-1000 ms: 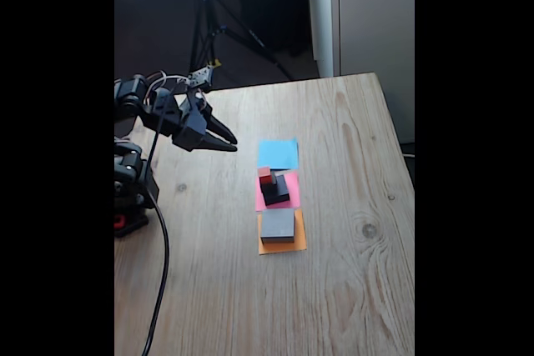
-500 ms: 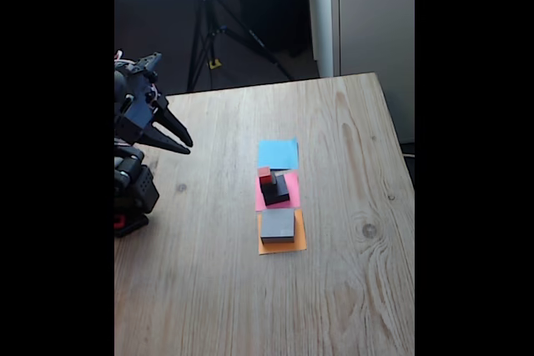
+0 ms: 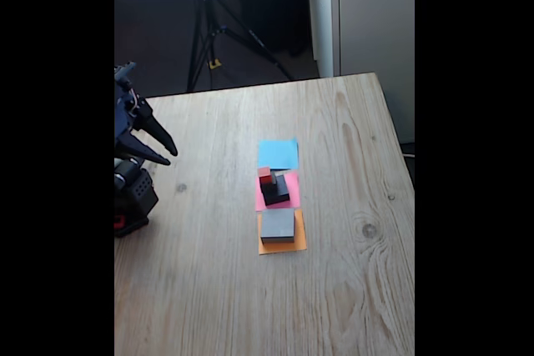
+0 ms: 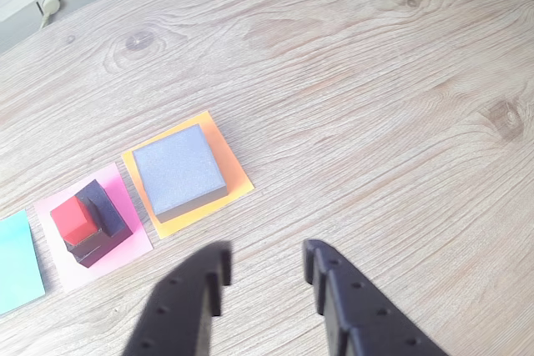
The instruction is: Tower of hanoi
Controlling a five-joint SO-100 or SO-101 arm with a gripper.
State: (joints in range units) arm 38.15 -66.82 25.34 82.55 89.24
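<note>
Item 1, two-finger black gripper (image 3: 167, 147): your jaws stand parted with a clear gap and hold nothing; in the wrist view the gripper (image 4: 265, 270) hangs above bare wood, well apart from the blocks.

Item 2, wide flat grey square block (image 4: 179, 169): lies alone on the orange paper square (image 4: 238, 174), roughly centred.

Item 3, medium black square block (image 4: 92, 247): sits on the pink paper square (image 4: 133, 242), carrying the small dark grey block (image 4: 104, 208) with the tiny red cube (image 4: 73, 218) on top of that one. In the fixed view the red cube (image 3: 264, 174) stands on the side nearer the blue sheet.

Item 4, blue paper square (image 3: 278, 153): bare, at the far end of the row on the pale wooden worktop (image 3: 350, 273).

Handling note: your next pick is probably the red cube. Come down from straight above, squared to its faces, because the dark grey block is right under the cube and a skewed finger could nudge it. Close only once both fingers straddle the cube
</note>
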